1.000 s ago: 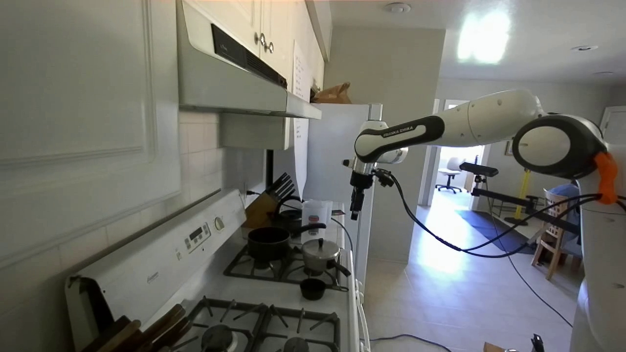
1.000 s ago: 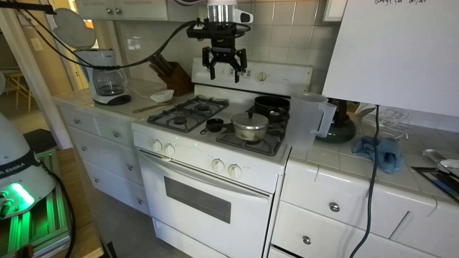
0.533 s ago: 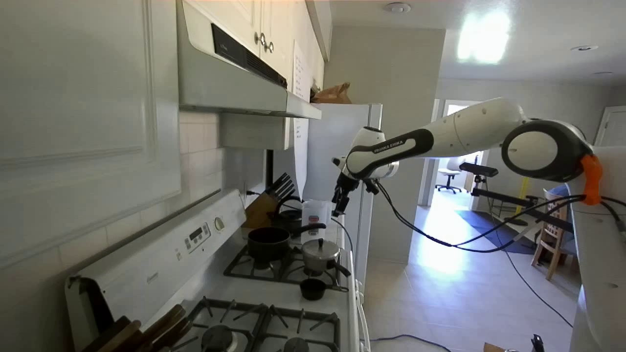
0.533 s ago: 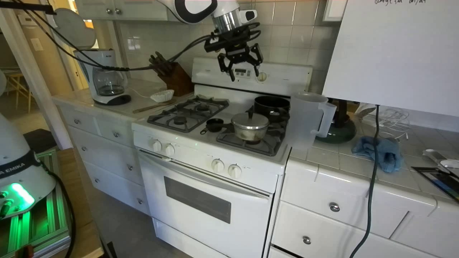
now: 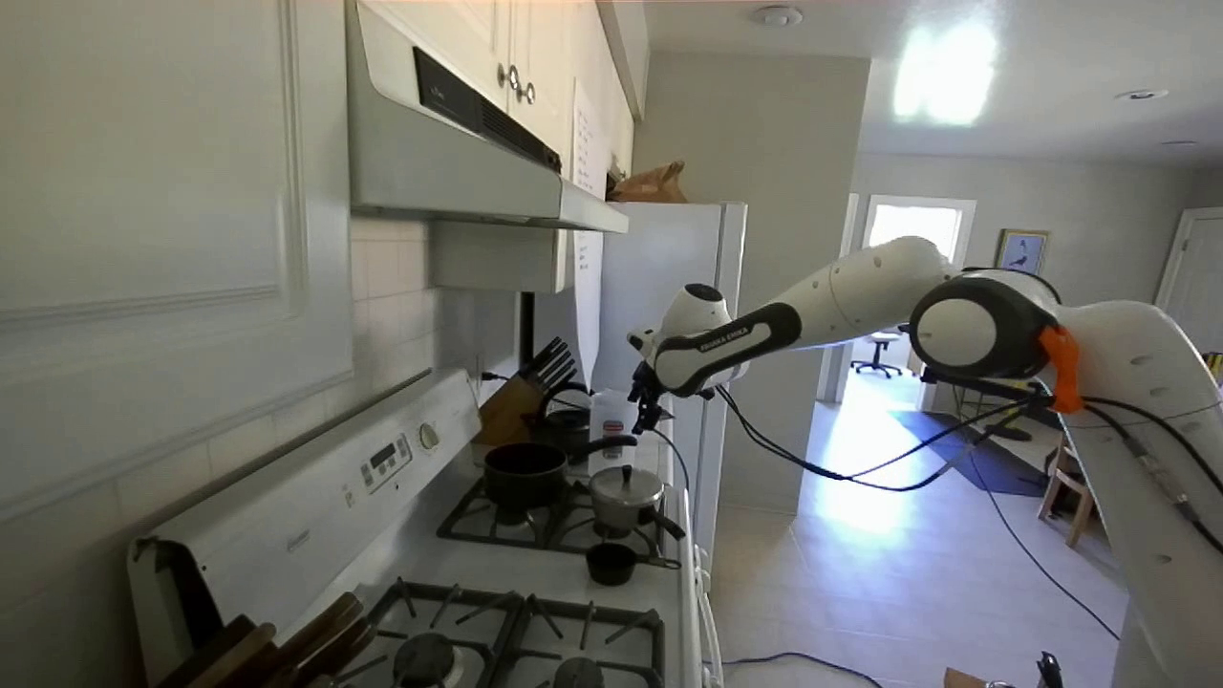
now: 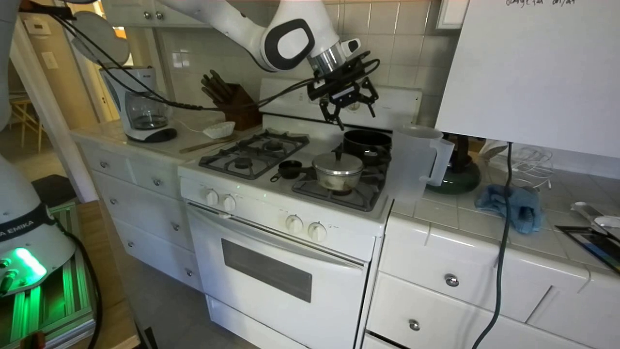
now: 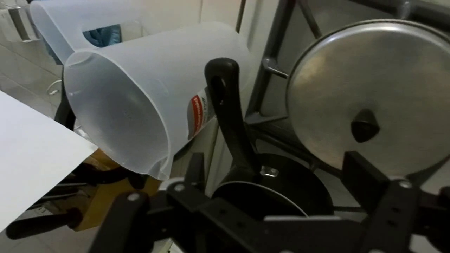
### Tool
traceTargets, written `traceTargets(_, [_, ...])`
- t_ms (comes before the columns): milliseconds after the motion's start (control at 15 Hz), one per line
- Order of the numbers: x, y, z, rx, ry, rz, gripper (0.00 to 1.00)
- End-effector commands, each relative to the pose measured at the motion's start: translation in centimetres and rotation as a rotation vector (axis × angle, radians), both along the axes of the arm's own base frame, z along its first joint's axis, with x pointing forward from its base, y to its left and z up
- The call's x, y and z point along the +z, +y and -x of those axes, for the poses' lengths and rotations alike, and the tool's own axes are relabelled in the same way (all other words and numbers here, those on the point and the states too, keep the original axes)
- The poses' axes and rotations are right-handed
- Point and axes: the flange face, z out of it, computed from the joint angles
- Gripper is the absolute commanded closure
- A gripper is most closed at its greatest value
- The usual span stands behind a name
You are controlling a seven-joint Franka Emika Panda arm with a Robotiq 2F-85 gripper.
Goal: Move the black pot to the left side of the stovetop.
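Observation:
The black pot [image 6: 366, 139] stands on the back right burner of the white stovetop [image 6: 317, 148]; it also shows in an exterior view [image 5: 525, 478]. Its long handle [image 7: 225, 105] points up in the wrist view, beside a clear pitcher. My gripper [image 6: 357, 122] is open, empty and tilted, still well up and away from the pot's rim; it also shows in an exterior view [image 5: 647, 422]. In the wrist view the open gripper [image 7: 272, 158] has the pot's body [image 7: 295, 179] and handle base between its spread fingers in sight, apart from them. The pot's near part is hidden behind the gripper.
A lidded pot [image 6: 337, 172] sits on the front right burner. A small dark cup [image 6: 289, 168] stands between the grates. The clear pitcher [image 6: 411, 160] stands close right of the pot. Left burner grates [image 6: 254, 154] and a range hood [image 5: 478, 162] also show.
My arm has reached forward and down. The gripper has moved right and lower, toward the black pot, and has tilted. It stays open. The pots have not moved.

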Motion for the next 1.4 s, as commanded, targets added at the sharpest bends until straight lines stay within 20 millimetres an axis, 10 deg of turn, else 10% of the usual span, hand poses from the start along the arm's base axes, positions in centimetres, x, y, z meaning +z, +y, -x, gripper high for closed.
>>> traceTargets(0, [-2.0,-1.9,-3.6,-0.019,-0.042,0.061,0.0])
traceTargets(1333, [-9.9,-1.8,-10.3,-0.032,-0.051,0.194,0.0])
